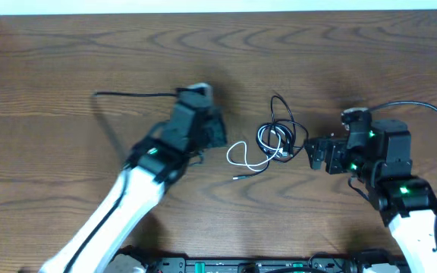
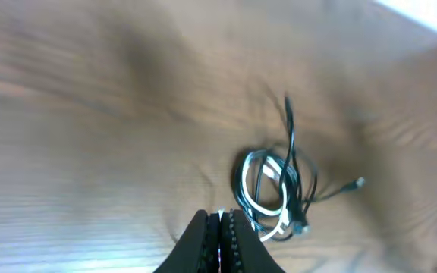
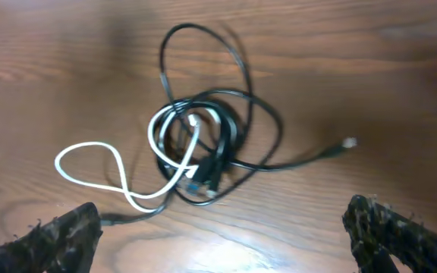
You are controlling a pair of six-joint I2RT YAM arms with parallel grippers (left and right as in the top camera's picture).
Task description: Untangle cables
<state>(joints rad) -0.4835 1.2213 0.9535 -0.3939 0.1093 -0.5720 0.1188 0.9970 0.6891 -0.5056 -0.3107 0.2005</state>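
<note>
The cables [image 1: 275, 140] lie in a messy pile in the middle of the brown table [image 1: 203, 45], between my two claws. The black ones curl round and round, and the white cable [image 1: 241, 155] makes a loop on the left side of the pile. My left claw [image 2: 220, 227] is just left of that loop, its fingers pressed tight together. My right claw [image 3: 222, 216] is just right of the pile, fingers spread wide, holding nothing.

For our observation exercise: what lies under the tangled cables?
Only the wooden table shows under the cables; bare wood is visible through their loops. At the knot the cords overlap, so which one lies lowest cannot be told.
</note>
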